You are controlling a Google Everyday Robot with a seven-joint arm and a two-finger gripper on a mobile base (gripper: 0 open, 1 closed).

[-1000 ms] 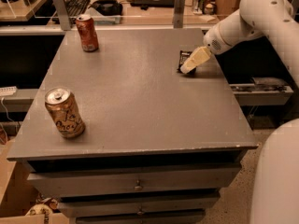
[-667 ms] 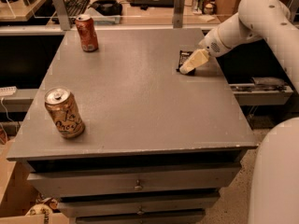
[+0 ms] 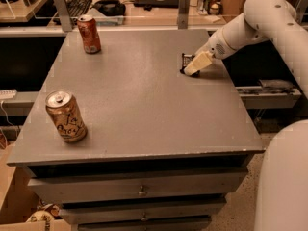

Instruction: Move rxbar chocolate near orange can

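The orange can (image 3: 66, 116) stands upright at the front left of the grey table top (image 3: 139, 95); it is golden-orange with dark script and a silver top. The rxbar chocolate (image 3: 186, 60) is a small flat black wrapper lying at the right side of the table, mostly covered by my gripper. My gripper (image 3: 192, 67) reaches in from the right on the white arm (image 3: 250, 23) and sits down on the bar, its cream fingers over it.
A darker red-orange can (image 3: 89, 34) stands upright at the back left of the table. Drawers (image 3: 139, 191) run below the front edge. A desk with a keyboard (image 3: 79, 3) and clutter lies behind. The robot's white body (image 3: 284, 186) fills the lower right.
The arm and gripper have shifted slightly left and down onto the bar. The two cans have not moved.
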